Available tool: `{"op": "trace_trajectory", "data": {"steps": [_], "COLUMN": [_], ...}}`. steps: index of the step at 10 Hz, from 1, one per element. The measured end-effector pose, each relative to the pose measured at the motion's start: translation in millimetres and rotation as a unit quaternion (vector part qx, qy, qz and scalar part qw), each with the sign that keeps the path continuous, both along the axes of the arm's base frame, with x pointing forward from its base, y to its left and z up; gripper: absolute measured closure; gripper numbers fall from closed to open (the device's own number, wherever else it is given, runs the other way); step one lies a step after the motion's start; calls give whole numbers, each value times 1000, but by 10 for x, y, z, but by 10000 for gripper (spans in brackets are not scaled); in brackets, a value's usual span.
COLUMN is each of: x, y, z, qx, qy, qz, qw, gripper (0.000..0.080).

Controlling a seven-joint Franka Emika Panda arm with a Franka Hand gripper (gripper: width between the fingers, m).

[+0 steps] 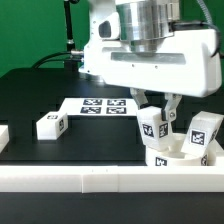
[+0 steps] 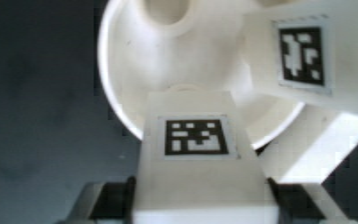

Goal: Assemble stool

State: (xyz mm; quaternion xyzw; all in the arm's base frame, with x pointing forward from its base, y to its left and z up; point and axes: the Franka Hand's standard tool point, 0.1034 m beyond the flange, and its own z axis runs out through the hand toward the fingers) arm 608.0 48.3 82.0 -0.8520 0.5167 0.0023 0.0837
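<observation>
Pincer (image 1: 160, 111) clenched on a leg (image 1: 152, 126), held upright in a socket of the seat (image 1: 178, 158), probably to screw it in. In the wrist view the leg (image 2: 202, 150) fills the gap between the jaws, seat (image 2: 158, 60) beneath. Second leg (image 1: 204, 132) stands on the seat, looks fitted. Third leg (image 1: 50, 125) lies loose on the worktop (image 1: 30, 95), well apart. Seat sits against the front rail (image 1: 100, 180), likely for bracing. No brand or text readable, only square black-and-white tags on the legs and the marker board (image 1: 104, 105).
</observation>
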Motion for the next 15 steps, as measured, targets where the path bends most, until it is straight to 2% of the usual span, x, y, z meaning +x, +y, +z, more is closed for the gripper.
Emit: {"op": "trace_trajectory", "data": {"steps": [4,5,7,10,11,13,14,15], "x": [3,19,51,68,67,59,49,68], "y": [6,-3,19,51,50,66,94,98], "z": [-10,-16,-22,-27,-28,-17,80,178], "qx": [17,40,77,122,124,121,125,129], "qy": [22,24,25,36,39,44,61,54], "qz": [-163,-264,-424,-592,-603,-587,-571,-551], "qw": [986,963,902,796,787,800,809,823], "gripper": [462,462,462,462,462,453,241,241]}}
